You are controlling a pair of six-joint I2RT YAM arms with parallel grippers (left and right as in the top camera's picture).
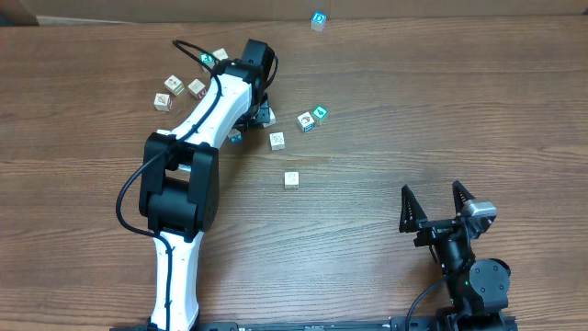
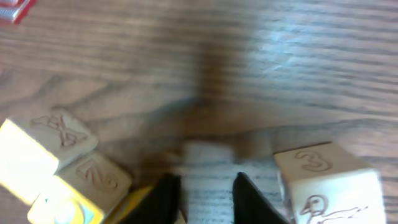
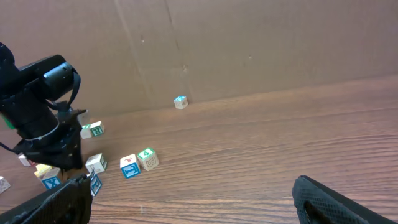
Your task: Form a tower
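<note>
Looks like the left gripper [image 2: 206, 190] is sitting low over the surface [image 2: 249, 56], fingers parted, with a pale blurred cube [image 2: 208, 158] filling the gap. I can't tell whether it's pinching that cube or just straddling it. It's working in a tight spot: the 3 cube [image 2: 323, 180] is sitting just beside the right finger, and the 2 cube [image 2: 93, 177] and X cube [image 2: 56, 134] are crowding the left one. From overhead the left arm [image 1: 197, 119] is hiding the contact point, so the wrist view is doing all the work here. The right gripper [image 1: 434, 210] is idling near the front edge, spread wide and empty, well apart from everything. A single cube is standing alone at the far edge by the cardboard wall [image 3: 249, 43], blue print on top, well apart from the loose cubes [image 1: 306, 121] and from both grippers. My read: it's opening its fingers at the cluster, with no tower standing yet. To do it well, I'm suggesting:

- Centring the fingers on two opposite flat faces and squaring the wrist to the cube.
- Keeping both fingers clear of the 3 cube and 2 cube while closing, so nothing is getting dragged along.
- Lifting straight up before travelling.
- When stacking, lining up edges over the top face, coming down slowly and letting go gently. The column will be narrow and easy to knock over.
</note>
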